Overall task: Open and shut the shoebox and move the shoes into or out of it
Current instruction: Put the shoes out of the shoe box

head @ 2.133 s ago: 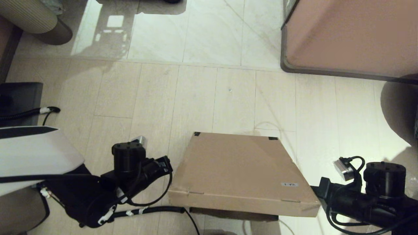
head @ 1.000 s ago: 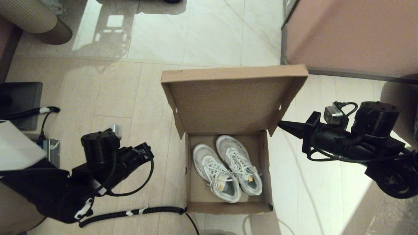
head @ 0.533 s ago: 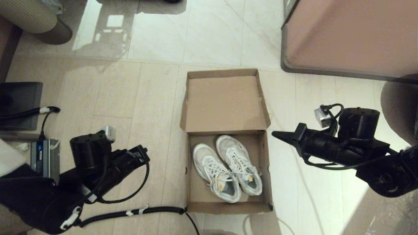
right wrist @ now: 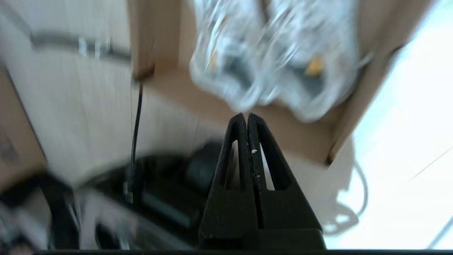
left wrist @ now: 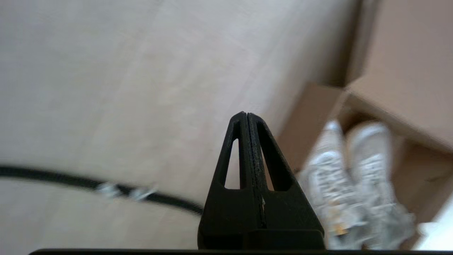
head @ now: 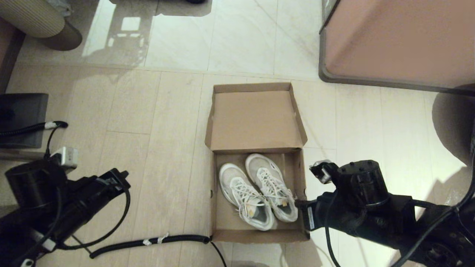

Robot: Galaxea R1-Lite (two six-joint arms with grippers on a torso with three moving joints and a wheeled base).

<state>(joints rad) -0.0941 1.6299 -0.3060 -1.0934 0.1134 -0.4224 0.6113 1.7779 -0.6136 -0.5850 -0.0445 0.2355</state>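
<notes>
The brown cardboard shoebox (head: 259,236) stands open on the floor, with its lid (head: 256,118) folded back flat behind it. The pair of white mesh sneakers (head: 258,194) lies inside, toes toward the lid. My right gripper (head: 298,203) is shut and empty at the box's right wall, beside the right shoe's heel. In the right wrist view its tips (right wrist: 246,115) point at the box's front end (right wrist: 300,136), just short of the sneakers (right wrist: 272,53). My left gripper (head: 124,174) is shut and empty, well left of the box. Its wrist view shows the shut tips (left wrist: 246,113), the sneakers (left wrist: 354,177) and the lid (left wrist: 407,71).
A large pinkish-brown block with a dark rim (head: 400,40) fills the far right. A black corrugated cable (head: 148,241) runs along the floor to the box's front left corner. A dark unit (head: 22,118) sits at the left edge. A ribbed beige cylinder (head: 37,18) is at the far left.
The lid went from closed to upright, then folded flat behind the box. My right arm swung from beside the lid down to the box's right wall. My left arm drew back leftward.
</notes>
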